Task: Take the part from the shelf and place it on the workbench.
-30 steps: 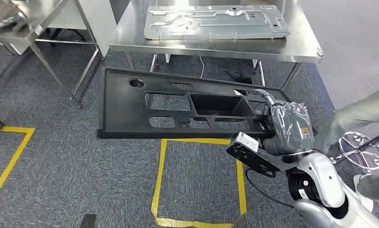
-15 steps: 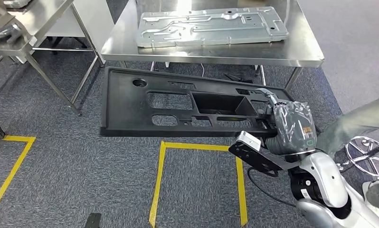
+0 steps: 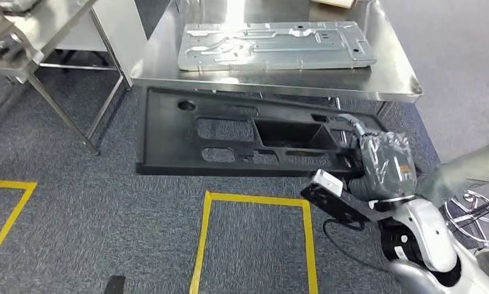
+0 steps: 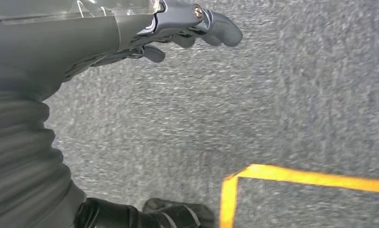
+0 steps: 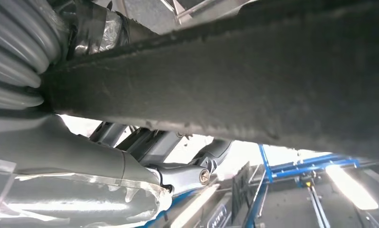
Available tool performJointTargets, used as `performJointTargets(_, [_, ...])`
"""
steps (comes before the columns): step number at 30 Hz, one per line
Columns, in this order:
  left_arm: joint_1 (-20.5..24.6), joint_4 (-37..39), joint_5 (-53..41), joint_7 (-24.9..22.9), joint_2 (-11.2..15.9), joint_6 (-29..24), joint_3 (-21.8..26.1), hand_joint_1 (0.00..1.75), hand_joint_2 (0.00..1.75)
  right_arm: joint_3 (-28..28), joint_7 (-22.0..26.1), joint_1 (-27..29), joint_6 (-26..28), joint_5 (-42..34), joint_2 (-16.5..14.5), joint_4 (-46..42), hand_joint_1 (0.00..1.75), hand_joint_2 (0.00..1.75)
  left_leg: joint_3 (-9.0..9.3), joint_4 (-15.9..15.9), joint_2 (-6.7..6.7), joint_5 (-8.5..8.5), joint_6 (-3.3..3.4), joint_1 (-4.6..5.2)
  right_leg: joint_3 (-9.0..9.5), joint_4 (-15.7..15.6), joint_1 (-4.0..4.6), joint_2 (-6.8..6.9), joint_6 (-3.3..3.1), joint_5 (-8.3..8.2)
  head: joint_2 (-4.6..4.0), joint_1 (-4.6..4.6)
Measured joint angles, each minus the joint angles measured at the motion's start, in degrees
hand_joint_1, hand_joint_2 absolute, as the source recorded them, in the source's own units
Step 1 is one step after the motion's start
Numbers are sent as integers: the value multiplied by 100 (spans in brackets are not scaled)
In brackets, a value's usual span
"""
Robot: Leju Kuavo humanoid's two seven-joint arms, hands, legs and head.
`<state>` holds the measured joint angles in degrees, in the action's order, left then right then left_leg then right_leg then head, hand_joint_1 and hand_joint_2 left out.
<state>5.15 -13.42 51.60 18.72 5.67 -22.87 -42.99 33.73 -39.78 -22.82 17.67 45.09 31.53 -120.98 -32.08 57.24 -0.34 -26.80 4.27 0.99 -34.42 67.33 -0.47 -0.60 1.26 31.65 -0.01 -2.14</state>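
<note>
The right hand [image 3: 377,160] gripped the black part [image 3: 230,135] at its end, held level just before the workbench [image 3: 389,76]. The left hand [image 4: 130,42] hung over carpet, fingers loosely apart, holding nothing.

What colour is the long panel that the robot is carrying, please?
Black; the panel, held by the right hand, shows best in the head view.

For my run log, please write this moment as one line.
phase: carry | right robot hand: holds black panel by its end | left robot hand: holds nothing, over carpet | workbench: ahead, bears metal plate
</note>
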Motion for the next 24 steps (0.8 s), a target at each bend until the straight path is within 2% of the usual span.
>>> performJointTargets(2, [4,0,7,-3,-2,-2,-11,0,175,-45,0,45,-11,5,24,-18,175,175,46,4,-1,-60,-1,-9,-410,549,-32,2,60,213,-1,0])
performJointTargets(3, [-6,0,10,-8,-4,-2,-15,0,175,-59,0,76,-23,7,35,-22,175,175,77,9,-2,-96,-11,-16,-530,623,-48,4,88,193,-1,-1])
performJointTargets(4, [-17,0,15,-13,-5,-2,-18,0,175,-75,0,105,-36,10,48,-27,175,175,117,18,-4,-139,-27,-28,-559,515,-62,6,111,67,-1,-1])
performJointTargets(6, [-30,0,20,-23,-9,-2,-19,0,175,-119,0,138,-58,18,74,-45,175,175,204,52,-12,-253,-87,-61,-387,-127,-89,7,152,-421,-1,1])
performJointTargets(7, [-23,0,22,-25,-8,-3,-21,0,175,-146,0,148,-63,22,81,-56,175,175,237,75,-18,-306,-126,-69,-312,-429,-87,7,153,-582,-1,4])
performJointTargets(8, [-13,0,25,-26,-8,-6,-22,0,175,-174,0,160,-69,25,88,-70,175,175,244,88,-22,-349,-166,-70,-259,-624,-79,4,121,-682,-1,7])
performJointTargets(11, [-2,0,42,-30,-6,-13,-27,0,175,-261,-5,231,-97,27,113,-123,175,175,256,117,-29,-398,-257,-51,-235,-692,-63,-10,-62,-667,-1,10])
performJointTargets(12, [-3,0,46,-30,-5,-14,-28,0,175,-298,-8,254,-112,28,123,-140,175,175,260,172,-25,-408,-281,-52,-198,-707,-70,-14,-104,-657,-1,10])
performJointTargets(14, [11,0,50,-32,-4,-15,-31,0,175,-390,-13,275,-150,28,140,-176,175,175,88,527,-10,-465,-332,-65,-97,-733,-81,-10,-165,-611,-1,-5])
performJointTargets(17, [13,0,50,-40,-5,-15,-37,0,175,-518,-13,318,-202,31,157,-230,175,175,-609,1555,3,-775,-396,-91,14,-748,-59,-1,-200,-508,0,-18])
performJointTargets(18, [2,0,50,-44,-7,-15,-38,0,175,-547,-13,344,-225,32,161,-236,175,175,-801,1741,3,-839,-398,-94,58,-748,-46,-3,-206,-468,0,-19])
performJointTargets(19, [-9,0,49,-48,-8,-14,-39,0,175,-574,-13,371,-249,33,163,-238,175,175,-898,1735,3,-791,-380,-93,111,-748,-30,-6,-210,-427,-1,-19])
performJointTargets(20, [-14,0,47,-51,-9,-14,-39,0,175,-603,-13,395,-274,33,164,-243,175,175,-896,1535,3,-616,-338,-84,173,-749,-9,-8,-213,-383,-1,-19])
performJointTargets(22, [-13,1,42,-54,1,-16,-40,0,175,-672,-13,420,-321,33,166,-256,175,175,-706,808,2,-63,-198,-43,296,-759,21,-9,-215,-292,0,-15])
performJointTargets(23, [-11,1,40,-56,10,-20,-41,0,175,-709,-13,423,-343,33,167,-262,175,175,-618,513,5,99,-140,-8,340,-771,27,-12,-205,-257,-1,-10])
performJointTargets(24, [-7,1,36,-59,19,-24,-43,0,175,-741,-14,427,-366,32,169,-268,175,175,-547,321,6,170,-98,25,365,-789,17,-18,-182,-228,0,-10])
